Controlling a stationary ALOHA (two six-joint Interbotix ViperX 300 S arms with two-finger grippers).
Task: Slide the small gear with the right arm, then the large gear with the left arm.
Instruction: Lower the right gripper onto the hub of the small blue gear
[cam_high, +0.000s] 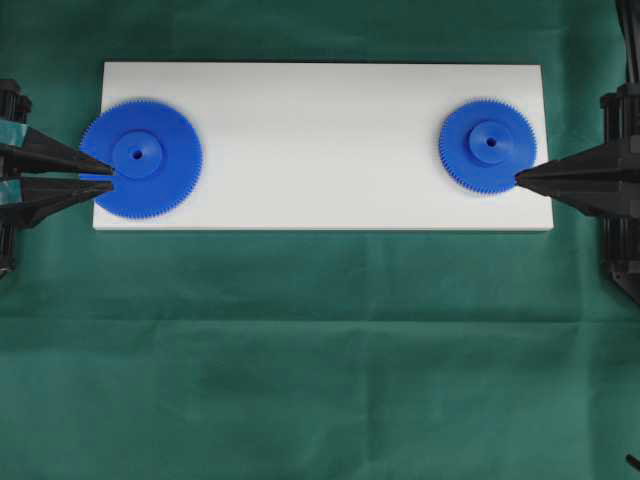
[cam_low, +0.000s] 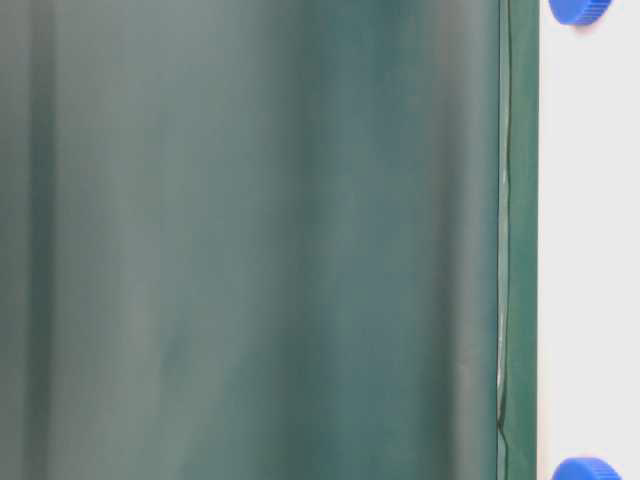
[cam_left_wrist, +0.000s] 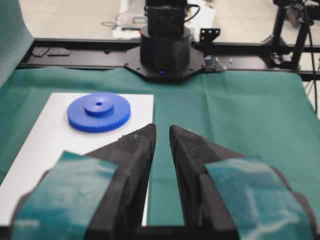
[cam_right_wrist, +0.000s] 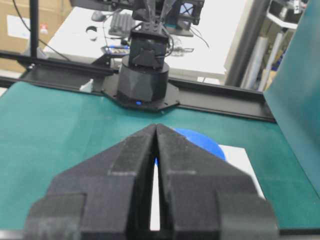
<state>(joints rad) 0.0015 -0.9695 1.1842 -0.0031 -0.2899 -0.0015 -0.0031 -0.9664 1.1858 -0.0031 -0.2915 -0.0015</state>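
On the left end of the white board (cam_high: 320, 200) lies the large gear (cam_high: 140, 158), overhanging the board's left edge. My left gripper (cam_high: 110, 176), with teal tape, is open by a narrow gap, and its tips reach over the gear's left rim. The small gear (cam_high: 488, 146) lies flat near the board's right end. My all-black right gripper (cam_high: 518, 179) is shut, its point high above the table and only seeming from overhead to touch that gear's lower right rim. From the left wrist, the left gripper (cam_left_wrist: 162, 131) holds nothing and the small gear (cam_left_wrist: 99, 111) lies far ahead. The right gripper (cam_right_wrist: 156, 126) partly hides the large gear (cam_right_wrist: 202, 142).
Green cloth (cam_high: 320, 350) covers the table all round the board, with a wide stretch in front. The middle of the board between the gears is bare white. Each arm's black base (cam_left_wrist: 165, 50) (cam_right_wrist: 142, 85) stands at a table end. A green backdrop (cam_low: 250, 240) hangs behind.
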